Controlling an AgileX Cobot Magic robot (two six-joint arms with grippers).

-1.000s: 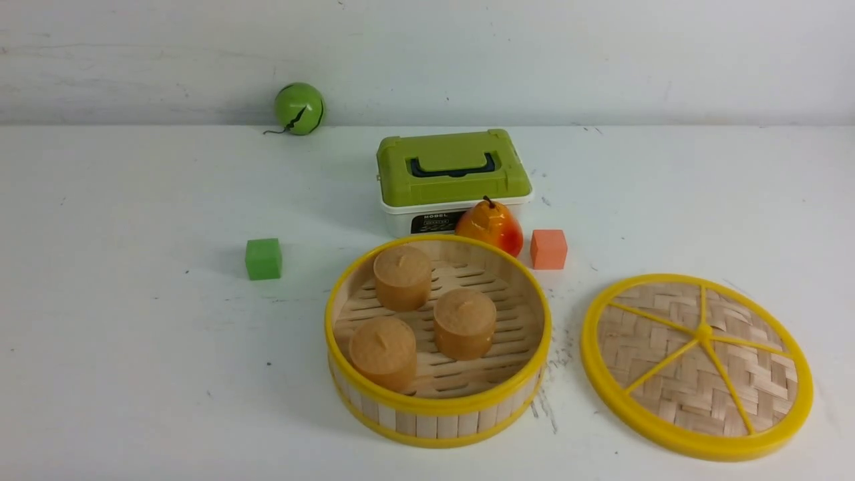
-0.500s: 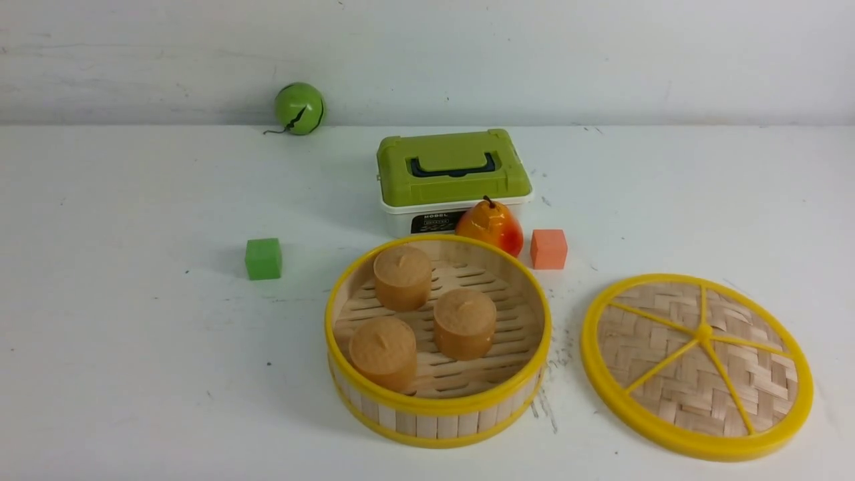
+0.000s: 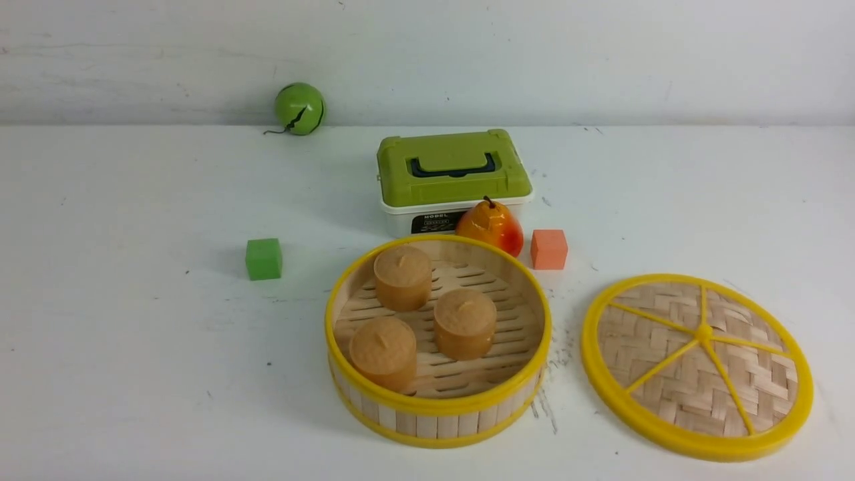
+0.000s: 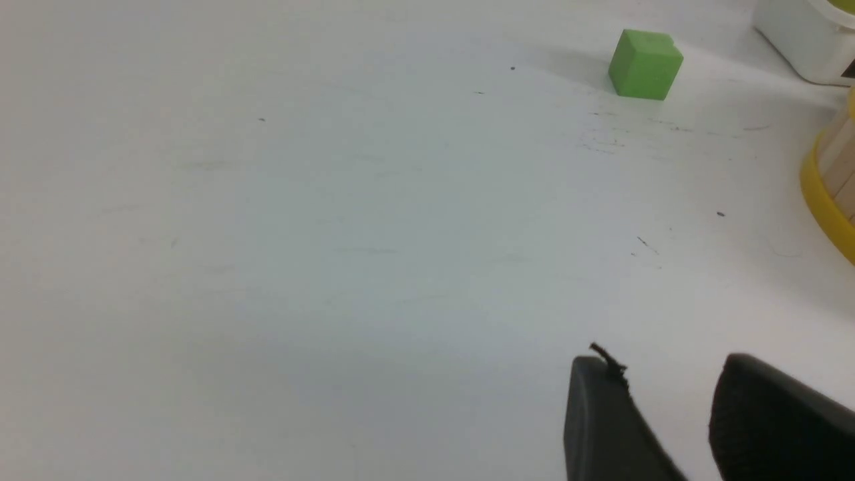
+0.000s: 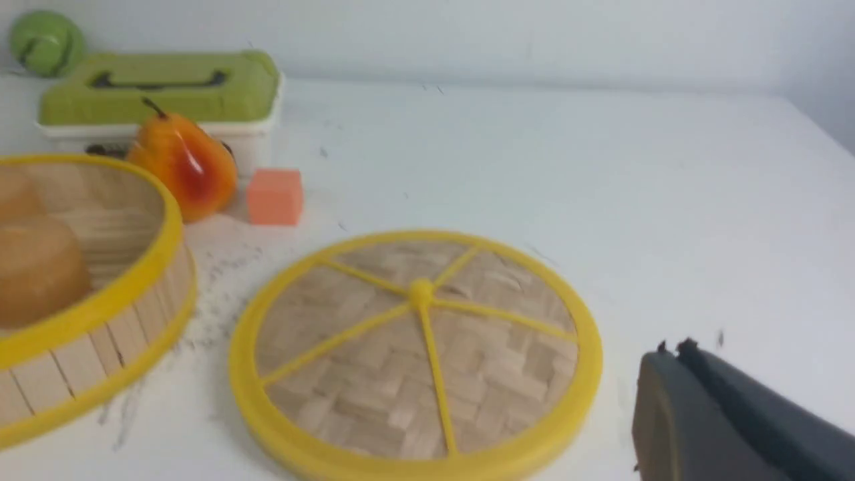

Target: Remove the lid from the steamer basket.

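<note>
- Matching the front view of a second ago: nothing on the table has shifted.
- White table (image 3: 133, 374), scuffed, against a white wall (image 3: 534, 53) — one of each.
- Lid (image 3: 674, 374), one: flat on the table, right of the steamer basket (image 3: 437, 421), apart from it.
- Steamer basket, one: uncovered, centre front.
- Green-and-white box (image 3: 451, 167), one: behind the basket.
- Brown buns (image 3: 402, 275), three: on the basket floor.
- Pear (image 3: 493, 226), one: between box and basket rim.
- Green ball (image 3: 299, 108), one: by the wall.
- Cubes, two: green cube (image 3: 263, 258) left of the basket, orange cube (image 3: 548, 248) beside the pear.
- Left gripper (image 4: 668, 381): fingers parted, empty, over bare table.
- Right gripper (image 5: 695, 401): near the lid's edge — finger state not discernible.
</note>
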